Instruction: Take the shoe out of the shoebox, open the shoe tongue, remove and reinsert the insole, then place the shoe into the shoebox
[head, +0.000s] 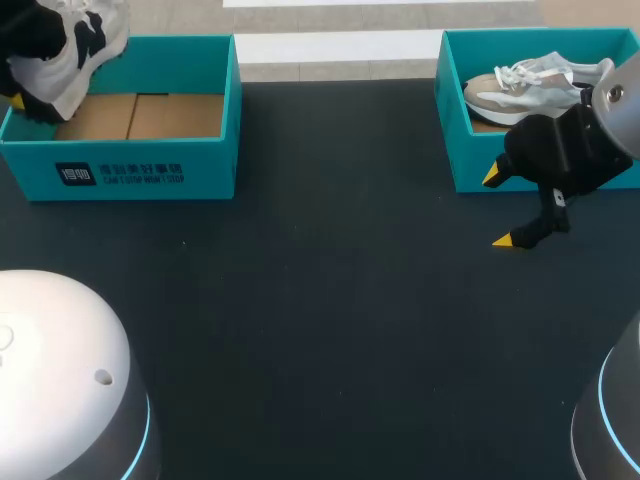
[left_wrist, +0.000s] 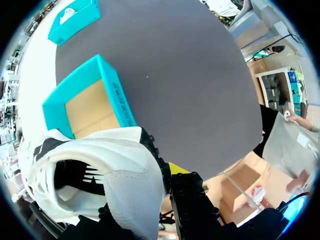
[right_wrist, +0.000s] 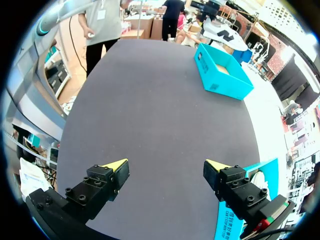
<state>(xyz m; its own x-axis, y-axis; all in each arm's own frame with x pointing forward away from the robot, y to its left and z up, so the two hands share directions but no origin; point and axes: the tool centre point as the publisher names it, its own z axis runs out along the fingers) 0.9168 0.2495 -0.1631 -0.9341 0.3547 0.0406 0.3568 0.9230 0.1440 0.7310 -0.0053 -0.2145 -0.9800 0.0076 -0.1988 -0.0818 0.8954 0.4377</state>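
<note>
Dark table (head: 300, 300): L jaws grip white shoe (left_wrist: 125, 170), half cut off; R jaws wide.

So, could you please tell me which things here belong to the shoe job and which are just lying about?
Job in hand: white shoe, gripped in the left claw; left shoebox, open, below it.
Lying about, apparently: right shoebox holding a beige shoe; right claw, open and idle beside it.

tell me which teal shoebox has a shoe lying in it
The right shoebox: a beige shoe lies inside. The left shoebox shows bare cardboard, its white shoe held above it.
</note>
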